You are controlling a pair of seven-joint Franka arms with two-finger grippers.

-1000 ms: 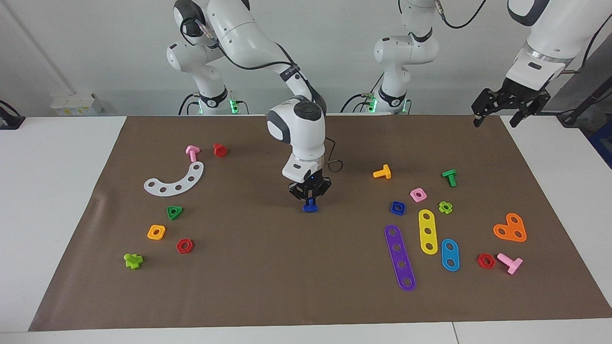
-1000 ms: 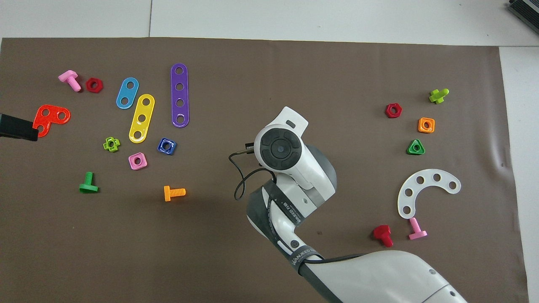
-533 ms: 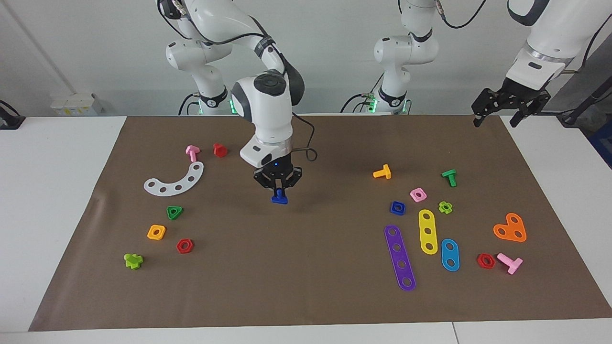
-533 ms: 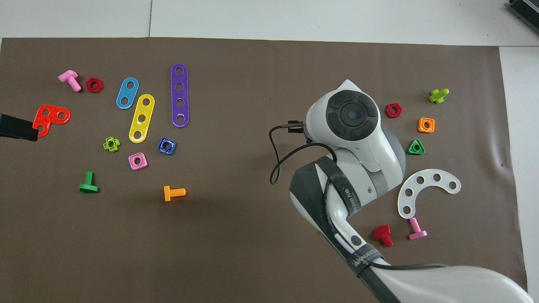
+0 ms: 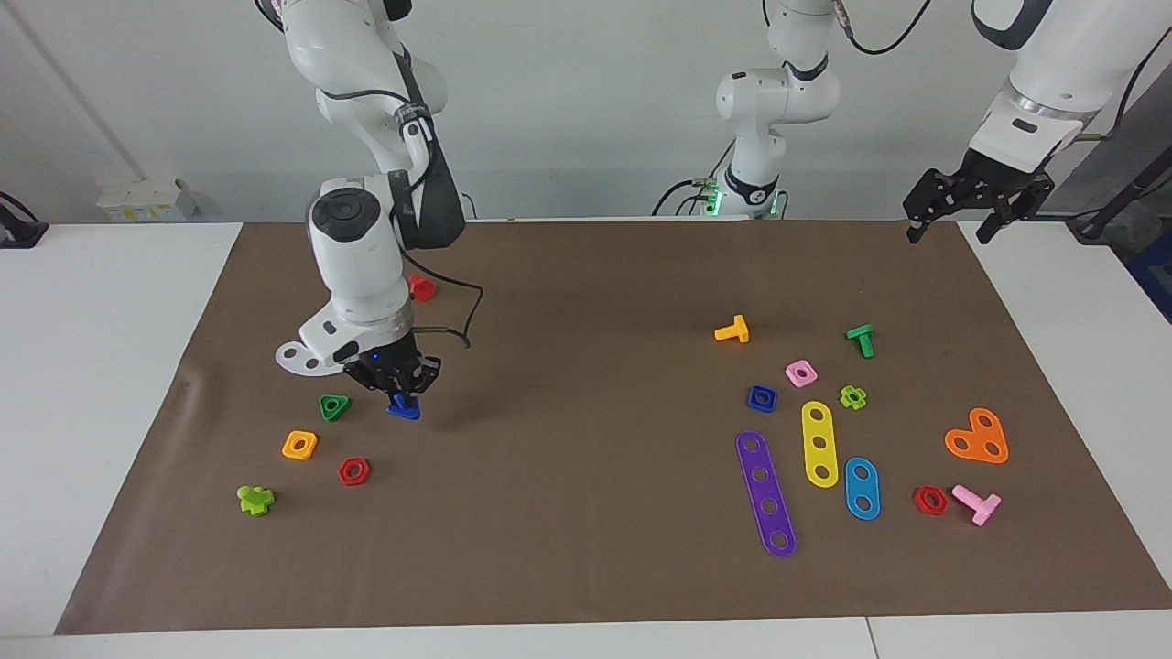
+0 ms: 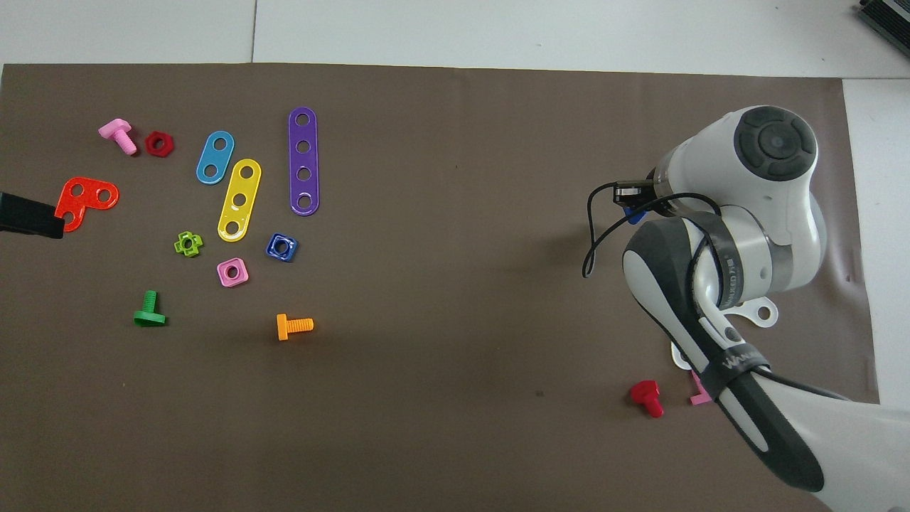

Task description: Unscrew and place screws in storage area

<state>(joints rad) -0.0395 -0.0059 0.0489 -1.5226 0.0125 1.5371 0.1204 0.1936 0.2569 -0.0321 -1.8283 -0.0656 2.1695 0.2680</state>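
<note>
My right gripper [image 5: 396,389] is shut on the dark-blue screw [image 5: 403,408] and holds it stem-up, low over the storage area [image 5: 256,403]. The screw hangs beside the green triangular nut [image 5: 334,406], close to the white curved strip [image 5: 302,357]. Whether the screw touches the mat I cannot tell. In the overhead view the right wrist covers the gripper, and only a blue sliver of the screw [image 6: 635,215] shows. My left gripper [image 5: 949,233] waits open and empty, raised over the mat's corner at the left arm's end.
An orange nut [image 5: 299,445], red nut [image 5: 353,470], lime cross nut [image 5: 255,499] and red bolt [image 5: 422,287] lie around the strip. Toward the left arm's end lie purple [image 5: 765,494], yellow [image 5: 819,444] and blue [image 5: 862,488] strips, a blue square nut [image 5: 761,398] and several bolts.
The right arm has swung from over the mat's middle toward its own end, carrying the blue screw to beside the green triangular nut. The left arm has not moved.
</note>
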